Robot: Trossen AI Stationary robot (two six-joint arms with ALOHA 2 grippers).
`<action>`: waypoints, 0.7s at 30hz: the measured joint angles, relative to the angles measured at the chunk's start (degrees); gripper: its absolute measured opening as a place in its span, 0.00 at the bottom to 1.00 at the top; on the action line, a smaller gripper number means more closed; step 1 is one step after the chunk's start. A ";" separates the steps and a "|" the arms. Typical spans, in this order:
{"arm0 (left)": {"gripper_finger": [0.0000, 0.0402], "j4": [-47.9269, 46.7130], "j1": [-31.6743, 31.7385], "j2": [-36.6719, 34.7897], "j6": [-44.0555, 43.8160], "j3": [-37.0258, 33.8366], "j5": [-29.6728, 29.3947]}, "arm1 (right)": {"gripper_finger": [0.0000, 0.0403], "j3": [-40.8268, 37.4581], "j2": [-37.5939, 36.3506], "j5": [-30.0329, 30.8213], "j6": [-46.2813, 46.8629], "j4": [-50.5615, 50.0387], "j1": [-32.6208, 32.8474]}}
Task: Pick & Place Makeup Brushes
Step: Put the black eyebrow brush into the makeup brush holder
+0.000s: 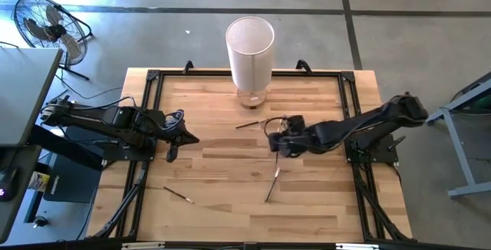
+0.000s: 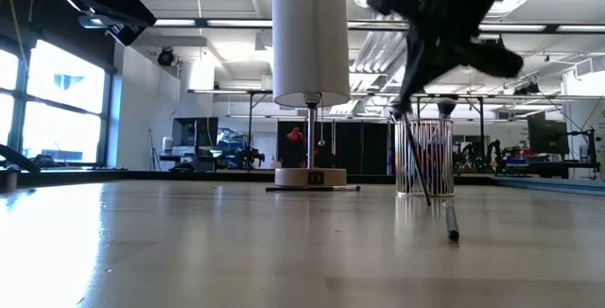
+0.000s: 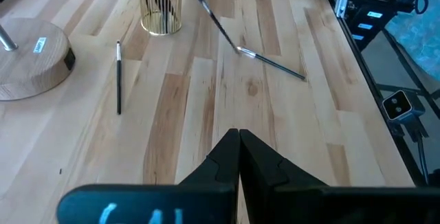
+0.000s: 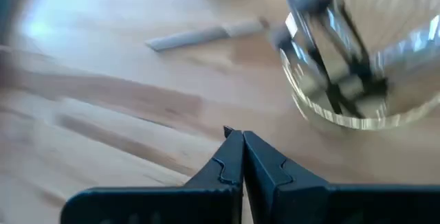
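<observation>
My right gripper (image 1: 275,149) (image 4: 240,136) is shut near the table's middle, beside a clear cup (image 2: 423,157) (image 4: 357,80) that holds several makeup brushes. A thin dark brush (image 2: 419,119) (image 3: 218,19) slants down from it. Another brush (image 1: 272,185) (image 3: 275,64) lies flat on the wood just nearer. One more brush (image 1: 249,123) (image 3: 118,76) lies by the lamp base, and one (image 1: 178,195) lies toward the near left. My left gripper (image 1: 193,139) (image 3: 238,133) waits shut over the left side, holding nothing. My right gripper holds the dark brush by its upper end (image 2: 408,39), pinched between the two fingers. In its wrist view the fingers hide the contact. The brush hangs slanted below the fingers, with its lower end (image 2: 430,197) close to the table. I cannot tell whether that end touches the table.
A tall white cylinder (image 1: 250,50) (image 2: 310,34) stands on a round wooden base (image 3: 27,59) at the far middle. A black frame (image 1: 146,104) borders the wooden top. Bare wood lies between the two arms and along the near edge.
</observation>
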 joint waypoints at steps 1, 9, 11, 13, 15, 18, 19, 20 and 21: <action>0.00 0.03 0.00 0.00 -0.02 0.00 0.00 | 0.00 0.01 -1.77 2.16 -1.79 0.32 0.40; 0.00 1.53 0.00 0.00 -0.02 0.00 -1.82 | 0.00 0.12 -12.66 21.56 -26.65 6.08 2.31; 0.00 2.34 0.00 0.00 -0.20 0.02 -2.51 | 0.00 0.12 -13.88 24.40 -33.31 7.88 2.08; 0.00 3.23 0.00 0.00 -0.21 0.02 -3.08 | 0.00 0.12 -14.71 25.60 -38.01 8.78 1.49; 0.00 4.25 0.00 0.00 -0.24 0.04 -3.49 | 0.00 0.12 -15.00 25.38 -39.95 8.48 0.66; 0.00 5.09 0.00 0.00 -1.10 0.06 -3.97 | 0.00 0.12 -14.98 25.40 -40.57 6.57 -0.23; 0.00 5.08 0.00 0.00 -1.50 0.07 -4.54 | 0.00 0.12 -14.98 25.41 -40.74 5.94 -0.46; 0.00 5.09 0.00 0.00 -1.75 0.07 -4.92 | 0.00 0.02 -14.98 25.40 -41.11 5.59 -0.65; 0.00 5.09 0.00 0.00 -2.08 0.07 -5.05 | 0.00 -0.29 -14.98 25.18 -41.11 5.50 -0.82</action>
